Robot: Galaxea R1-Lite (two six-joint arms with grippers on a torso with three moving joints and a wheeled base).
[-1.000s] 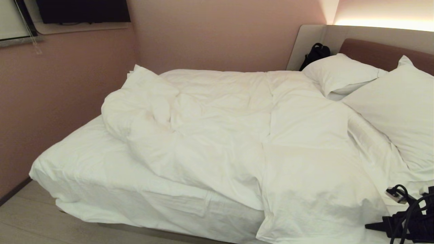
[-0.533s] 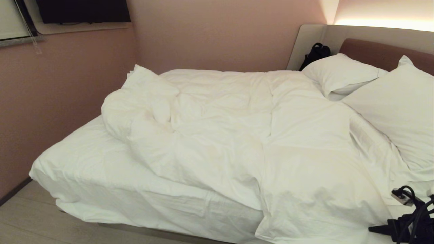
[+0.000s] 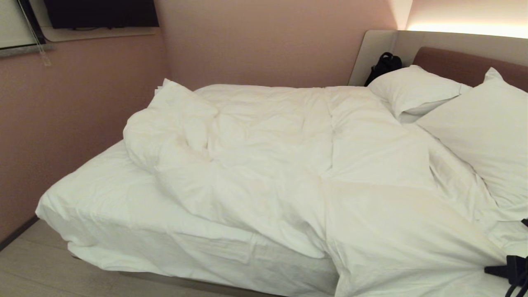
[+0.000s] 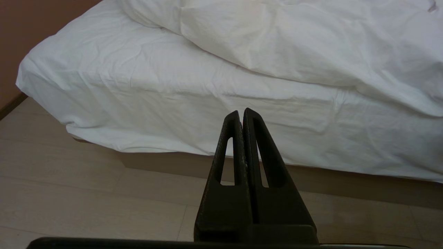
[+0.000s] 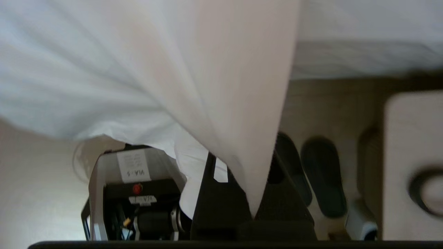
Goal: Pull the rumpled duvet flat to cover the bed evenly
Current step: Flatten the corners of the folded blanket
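Observation:
The white duvet (image 3: 288, 156) lies rumpled on the bed (image 3: 103, 206), bunched up at the far left. The sheet is bare at the near left, and the duvet's near right part hangs over the bed's near edge. My right gripper (image 5: 247, 145) is shut on a fold of the duvet (image 5: 173, 69); the cloth runs taut from between its fingers (image 5: 207, 193) and hides their tips. Only a black part of the right arm (image 3: 513, 272) shows at the head view's lower right edge. My left gripper (image 4: 241, 112) is shut and empty, higher than the bed's top, facing the bed's side (image 4: 173, 114).
Two white pillows (image 3: 412, 88) (image 3: 486, 132) lean on the brown headboard (image 3: 453, 62), with a black bag (image 3: 383, 64) behind them. Walls close the bed's far side and left. A pair of dark slippers (image 5: 322, 173) and my own base (image 5: 135, 193) are on the floor below the right gripper.
The right arm has drawn back toward the lower right, almost out of the head view. The duvet's near right part has come with it, spreading farther right. The left arm has kept still.

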